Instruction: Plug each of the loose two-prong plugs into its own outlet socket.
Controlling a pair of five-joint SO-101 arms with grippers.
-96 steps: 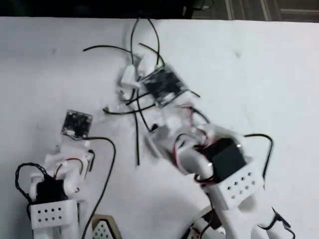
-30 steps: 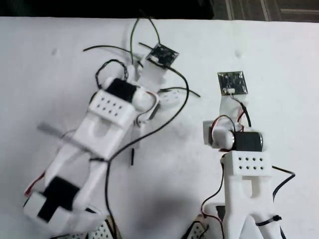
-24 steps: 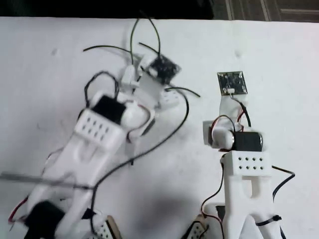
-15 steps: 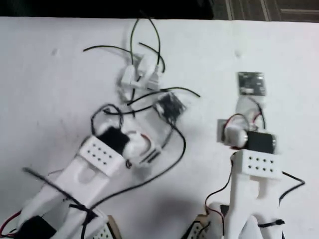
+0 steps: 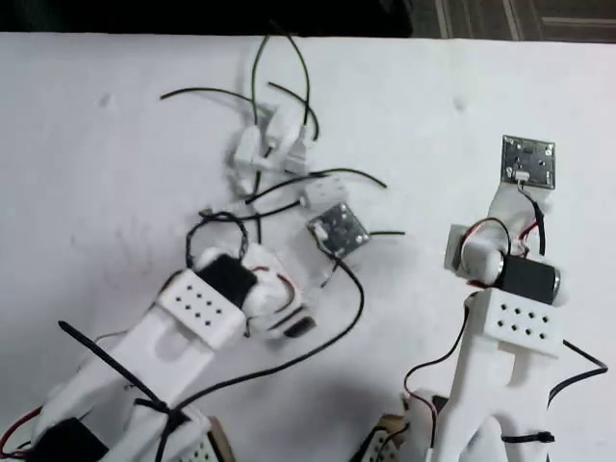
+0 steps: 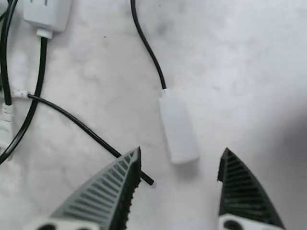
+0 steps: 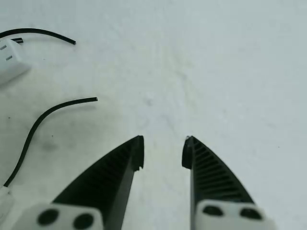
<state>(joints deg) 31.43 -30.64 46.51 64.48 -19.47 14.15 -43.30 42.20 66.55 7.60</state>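
**Counter** (image 5: pixel 115 192): white surface. The left arm enters from the lower left of the high view, the right arm from the lower right.

**Left pincer** (image 6: pixel 181 152): fingers spread wide, holding nothing. A white plug (image 6: pixel 178 129) lies flat on the counter just ahead of the gap and in line with it, touching neither finger. A black cable (image 6: pixel 146 48) leaves its far end. In the high view this plug (image 5: pixel 322 191) lies near the centre of the frame, just above the tip of the left arm. A second white connector body (image 6: pixel 45 12) lies farther off, with another black lead running from it.

**Cluster of white bodies** (image 5: pixel 269 149): at upper centre of the high view, tangled in black leads. Several white connector bodies lie close together here. Which are plugs and which are sockets cannot be told. No plug can be seen seated in a socket.

**Right pincer** (image 7: pixel 164 139): fingers spread with a narrower gap, nothing between them, bare counter ahead. A slotted white body (image 7: pixel 9 60) with two dark slots on its face lies well off from the fingers. A loose black lead (image 7: pixel 53 108) ends near it. In the high view the right arm stands at the right of the frame, well apart from the cluster.
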